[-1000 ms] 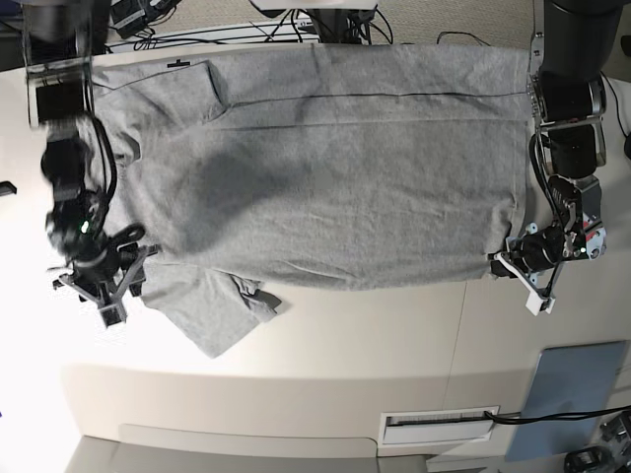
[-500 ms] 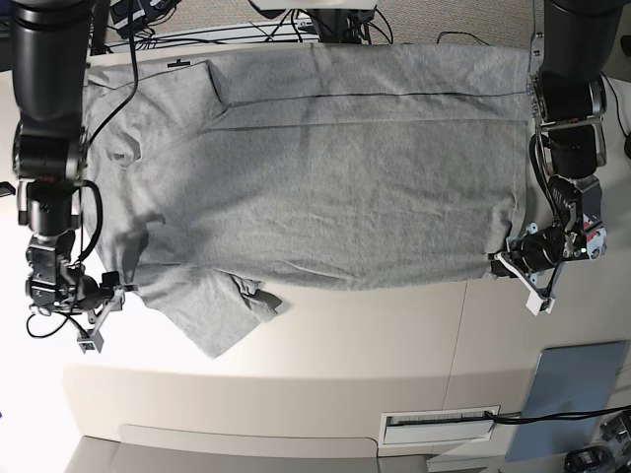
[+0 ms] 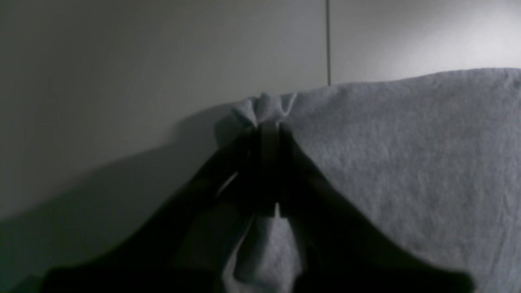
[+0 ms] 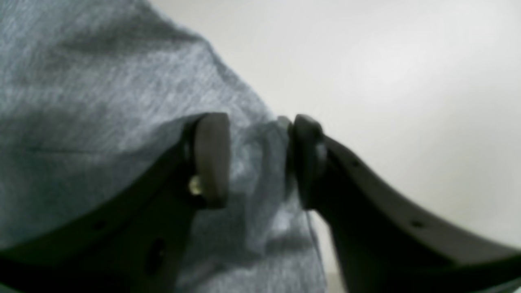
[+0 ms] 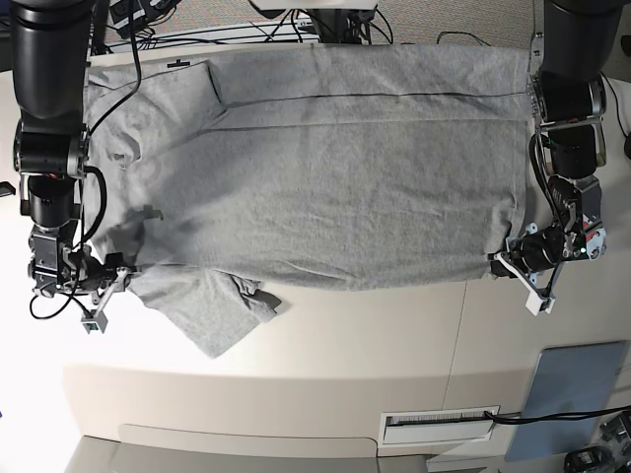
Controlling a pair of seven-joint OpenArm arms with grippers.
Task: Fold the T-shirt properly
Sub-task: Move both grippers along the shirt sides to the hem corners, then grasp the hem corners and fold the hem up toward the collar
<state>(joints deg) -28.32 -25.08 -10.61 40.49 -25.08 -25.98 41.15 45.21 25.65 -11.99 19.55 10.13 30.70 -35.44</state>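
Observation:
The heather-grey T-shirt (image 5: 325,177) lies spread flat across the table, plain side up, with a sleeve (image 5: 212,310) sticking out at the front right. My left gripper (image 5: 503,264) is shut on the shirt's front left hem corner; the left wrist view shows its jaws (image 3: 268,130) pinching a bunched bit of grey cloth (image 3: 407,162). My right gripper (image 5: 118,279) sits at the sleeve's right edge. In the right wrist view it (image 4: 258,160) is open, its pads astride a raised fold of the cloth (image 4: 81,101).
A blue-grey pad (image 5: 577,389) lies at the table's front left corner. A slot (image 5: 439,424) runs along the front edge. Cables (image 5: 197,34) lie behind the shirt. Bare table (image 5: 375,345) extends in front of the shirt.
My right arm swung out toward the table's front right corner, then its gripper came back in to the sleeve's edge. The left gripper has kept its hold without moving.

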